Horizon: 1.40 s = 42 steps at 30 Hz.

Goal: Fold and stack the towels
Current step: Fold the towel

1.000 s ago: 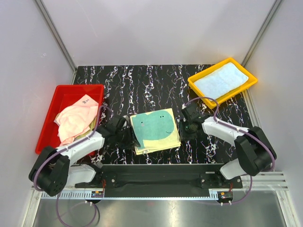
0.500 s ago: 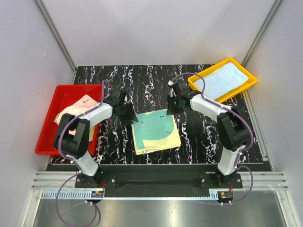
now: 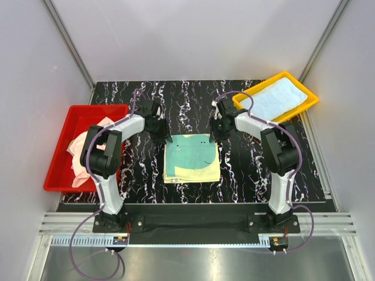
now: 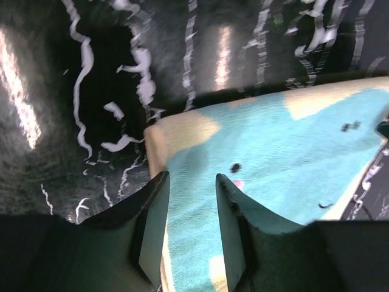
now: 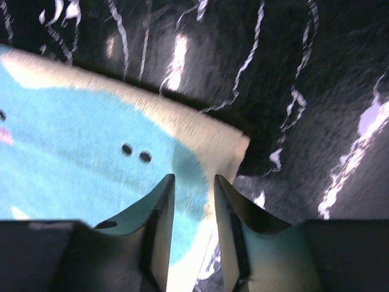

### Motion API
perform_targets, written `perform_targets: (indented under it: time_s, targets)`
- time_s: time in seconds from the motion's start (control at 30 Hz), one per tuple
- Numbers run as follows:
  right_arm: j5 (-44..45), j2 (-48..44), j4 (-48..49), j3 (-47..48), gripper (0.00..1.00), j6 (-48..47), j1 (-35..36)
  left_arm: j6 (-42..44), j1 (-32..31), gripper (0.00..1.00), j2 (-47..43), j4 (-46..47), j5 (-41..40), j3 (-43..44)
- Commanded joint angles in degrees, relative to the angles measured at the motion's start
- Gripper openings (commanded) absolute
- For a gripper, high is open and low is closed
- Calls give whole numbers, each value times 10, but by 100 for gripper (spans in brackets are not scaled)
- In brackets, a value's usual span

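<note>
The black marbled worktop [image 3: 187,99] fills the middle of the top view. A red tray [image 3: 82,112] sits at the left edge and a yellow tray [image 3: 310,96] at the upper right. A peach-pink towel [image 3: 75,153] lies bunched in the red tray, and a light blue towel [image 3: 275,98] lies flat in the yellow one.

At the centre of the frame a yellow-green towel [image 3: 192,158] with a teal face print lies flat on the worktop, its edges roughly square to the frame.

Both arms reach up to the top corners of this towel. The left tool [image 3: 161,136] is at its upper left corner and the right tool [image 3: 215,133] at its upper right corner.

In the wrist views, each tool [image 4: 191,207] [image 5: 193,207] has its fingers a narrow gap apart, with towel cloth showing in the gap. I cannot tell whether either one is pinching the cloth or only resting over it.
</note>
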Motion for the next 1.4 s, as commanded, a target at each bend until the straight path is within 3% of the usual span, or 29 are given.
perform_targets:
  time_s: [0.0,0.17,0.37,0.7,0.83,1.1,1.2,1.3,1.33,1.37]
  targets:
    - [-53,-49,-38,43,42,-39,1,67,3,42,-14,-31,38,58]
    - [-100,-32,-109,103,51,-113,-8,159,10,45,1,-87,10,124]
    - [-163,13,-159,172,62,-216,-30,222,21,45,72,-117,41,179]
    - [-220,104,-225,265,52,-324,-63,278,31,45,133,-141,65,225]
    - [-249,170,-294,328,49,-354,-73,302,31,45,147,-144,80,235]
    - [-245,212,-335,357,48,-404,-83,340,31,35,173,-173,93,248]
    - [-240,215,-328,350,40,-407,-86,350,31,28,173,-179,90,251]
    - [-222,219,-308,353,11,-399,-89,351,31,0,179,-182,94,268]
    - [-211,212,-289,345,1,-397,-89,353,31,0,182,-189,104,276]
    - [-202,204,-273,336,0,-395,-90,352,31,0,184,-195,105,284]
